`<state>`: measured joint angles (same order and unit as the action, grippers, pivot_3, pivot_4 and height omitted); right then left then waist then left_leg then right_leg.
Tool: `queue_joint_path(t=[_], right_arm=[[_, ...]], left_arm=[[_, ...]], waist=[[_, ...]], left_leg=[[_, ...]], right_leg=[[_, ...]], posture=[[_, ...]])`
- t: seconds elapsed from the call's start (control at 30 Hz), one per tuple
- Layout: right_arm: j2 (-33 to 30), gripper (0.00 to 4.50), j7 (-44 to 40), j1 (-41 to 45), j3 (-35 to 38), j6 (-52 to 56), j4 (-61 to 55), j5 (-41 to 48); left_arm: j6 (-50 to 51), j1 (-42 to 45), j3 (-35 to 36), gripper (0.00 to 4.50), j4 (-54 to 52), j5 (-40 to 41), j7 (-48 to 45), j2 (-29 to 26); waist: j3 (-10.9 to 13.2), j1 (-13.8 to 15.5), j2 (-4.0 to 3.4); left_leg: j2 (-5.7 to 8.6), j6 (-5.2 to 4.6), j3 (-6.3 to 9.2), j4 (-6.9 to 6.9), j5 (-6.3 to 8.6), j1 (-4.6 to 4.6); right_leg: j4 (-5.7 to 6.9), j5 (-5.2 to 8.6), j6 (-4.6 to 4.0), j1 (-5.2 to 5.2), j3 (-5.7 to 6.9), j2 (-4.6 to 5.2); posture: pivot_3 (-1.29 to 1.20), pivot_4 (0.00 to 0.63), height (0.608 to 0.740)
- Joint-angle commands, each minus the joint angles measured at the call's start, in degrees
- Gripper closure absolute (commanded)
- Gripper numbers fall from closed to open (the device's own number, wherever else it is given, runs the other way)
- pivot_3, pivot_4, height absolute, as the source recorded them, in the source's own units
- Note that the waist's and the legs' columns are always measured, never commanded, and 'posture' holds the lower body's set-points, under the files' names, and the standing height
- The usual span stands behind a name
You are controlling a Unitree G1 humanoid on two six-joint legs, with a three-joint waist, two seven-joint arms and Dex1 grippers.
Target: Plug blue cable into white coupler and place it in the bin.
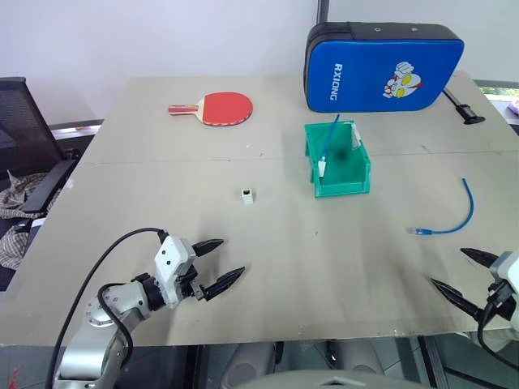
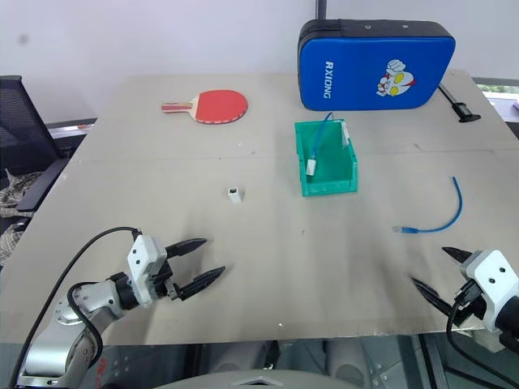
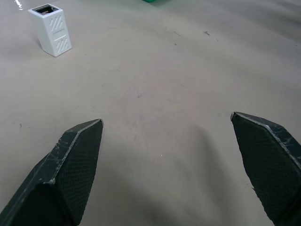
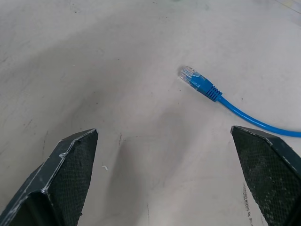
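Blue cable (image 1: 456, 220), green bin (image 1: 337, 159)

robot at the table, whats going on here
Nothing is held yet. The left claw hovers open over the table, short of the white coupler. The right claw is open too, near the loose blue cable, whose clear plug faces it. The green bin already holds another blue cable with a white block on its end.

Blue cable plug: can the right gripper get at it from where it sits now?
Probably yes. The right gripper is open, and bare table lies between it and the blue cable's plug.
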<state>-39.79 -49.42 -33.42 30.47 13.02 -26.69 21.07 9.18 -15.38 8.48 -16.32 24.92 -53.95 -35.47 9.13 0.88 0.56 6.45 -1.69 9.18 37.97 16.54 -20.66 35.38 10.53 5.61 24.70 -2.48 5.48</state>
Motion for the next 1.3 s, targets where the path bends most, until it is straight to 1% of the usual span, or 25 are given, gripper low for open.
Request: queue_joint_path(t=[0.03, 0.13, 0.2, 0.3, 0.4, 0.5, 0.57, 0.6, 0.83, 0.93, 0.97, 1.03, 1.3], right_arm=[[-0.26, 0.0, 0.63, 0.77, 2.52, 0.54, -1.79, 1.63], [-1.98, 0.0, 3.92, 4.57, 1.89, 6.82, -4.85, 2.63], [-4.63, 0.0, 3.7, 6.81, 1.35, 10.65, -5.53, 3.07], [-10.71, 0.0, 0.28, 11.05, -0.75, 15.51, -4.26, 4.63], [-18.51, 0.0, -4.16, 16.15, -6.56, 15.43, 0.86, 1.08], [-22.85, 0.9, -7.94, 21.73, -11.51, 14.74, 5.67, 0.07], [-24.33, 1.91, -9.68, 26.14, -15.47, 13.49, 8.66, -1.44], [-24.9, 2.22, -10.65, 29.03, -18.35, 12.21, 10.87, -3.08], [-25.18, 2.22, -16.63, 41.53, -30.64, 6.72, 22.91, -10.28], [-24.45, 3.05, -20.19, 46.56, -35.68, 3.82, 29.2, -13.19], [-24.02, 3.57, -20.6, 47.64, -36.3, 3.15, 30.28, -13.61], [-23.3, 4.48, -21.04, 49.0, -36.82, 2.71, 31.26, -13.94], [-21.31, 4.48, -20.4, 49.48, -36.41, 2.56, 30.17, -14.4]], left_arm=[[1.83, 1.28, 1.25, 0.04, -1.39, 2.78, 0.75, 0.29], [9.69, 4.82, 1.91, 0.04, -4.74, 10.05, 4.81, 2.49], [13.31, 6.08, 1.72, 0.04, -6.5, 12.81, 5.05, 2.08], [12.97, 7.28, -0.16, 0.04, -8.15, 12.11, 1.49, 0.02], [5.35, 6.28, -3.74, 0.04, -8.2, 6.18, -5.7, -3.42], [2.7, 6.38, -4.73, 0.0, -7.66, 5.49, -8.16, -4.09], [1.46, 6.58, -5.28, 0.0, -7.3, 4.82, -9.56, -4.52], [0.99, 6.82, -5.62, 0.0, -7.28, 4.54, -10.26, -4.74], [1.75, 9.04, -6.62, 0.0, -8.43, 4.92, -9.88, -4.7], [1.89, 8.32, -6.47, 0.0, -9.66, 5.07, -9.46, -4.73], [1.77, 7.87, -6.3, 0.0, -9.95, 5.12, -9.47, -4.8], [1.58, 7.04, -5.86, 0.0, -10.52, 5.51, -9.62, -4.85], [0.61, 5.08, -5.17, 0.0, -11.69, 5.67, -9.9, -4.85]], waist=[[0.0, 0.01, 0.0], [0.01, 0.02, -0.01], [0.01, -0.08, 0.01], [0.01, -0.17, -0.01], [0.02, -0.12, -0.01], [0.06, 0.0, 0.01], [0.1, 0.1, 0.01], [0.1, 0.03, 0.02], [0.2, -0.07, -0.04], [0.22, -0.25, -0.04], [0.21, -0.23, -0.03], [0.21, -0.15, -0.03], [0.19, -0.19, 0.01]], left_leg=[[0.0, 0.0, 0.0, 0.0, 0.0, 0.0], [0.0, 0.0, 0.02, 0.01, 0.0, 0.0], [0.0, 0.03, 0.01, 0.13, 0.02, -0.01], [-0.01, -0.01, -0.09, 0.14, -0.01, 0.01], [-0.03, -0.07, -0.12, 0.13, -0.04, -0.01], [-0.03, -0.13, -0.22, 0.12, 0.0, -0.06], [-0.03, -0.15, -0.16, 0.12, 0.01, -0.12], [-0.03, -0.15, -0.15, 0.12, 0.01, -0.12], [-0.04, -0.15, -0.16, 0.12, 0.01, -0.14], [-0.03, -0.06, -0.25, 0.13, -0.04, -0.11], [-0.04, -0.06, -0.26, 0.12, -0.04, -0.11], [-0.05, -0.05, -0.21, 0.12, -0.04, -0.12], [-0.19, -0.16, -0.31, 0.13, 0.06, -0.05]], right_leg=[[0.0, 0.0, 0.0, 0.0, 0.0, 0.0], [0.0, 0.0, 0.01, 0.0, 0.01, 0.0], [0.06, 0.0, 0.03, 0.0, 0.01, -0.01], [0.08, 0.0, 0.02, 0.0, 0.0, -0.02], [0.05, -0.13, -0.2, 0.01, 0.02, -0.02], [-0.07, -0.14, -0.24, 0.01, 0.01, 0.03], [-0.12, -0.15, -0.24, 0.01, 0.07, 0.05], [-0.13, -0.15, -0.24, 0.01, 0.07, 0.04], [-0.17, -0.16, -0.23, 0.03, 0.1, 0.06], [-0.2, -0.17, -0.22, 0.03, 0.07, 0.06], [-0.2, -0.17, -0.23, 0.04, 0.07, 0.08], [-0.22, -0.17, -0.23, 0.04, 0.1, 0.06], [-0.25, -0.19, -0.25, 0.01, 0.1, 0.0]], posture=[[0.0, 0.15, 0.729], [0.0, 0.15, 0.729], [0.0, 0.15, 0.729], [0.0, 0.15, 0.729], [0.0, 0.15, 0.729], [0.0, 0.15, 0.729], [0.0, 0.15, 0.729], [0.0, 0.15, 0.729], [0.0, 0.15, 0.729], [0.0, 0.15, 0.729], [0.0, 0.15, 0.729], [0.0, 0.15, 0.729], [0.0, 0.15, 0.729]])
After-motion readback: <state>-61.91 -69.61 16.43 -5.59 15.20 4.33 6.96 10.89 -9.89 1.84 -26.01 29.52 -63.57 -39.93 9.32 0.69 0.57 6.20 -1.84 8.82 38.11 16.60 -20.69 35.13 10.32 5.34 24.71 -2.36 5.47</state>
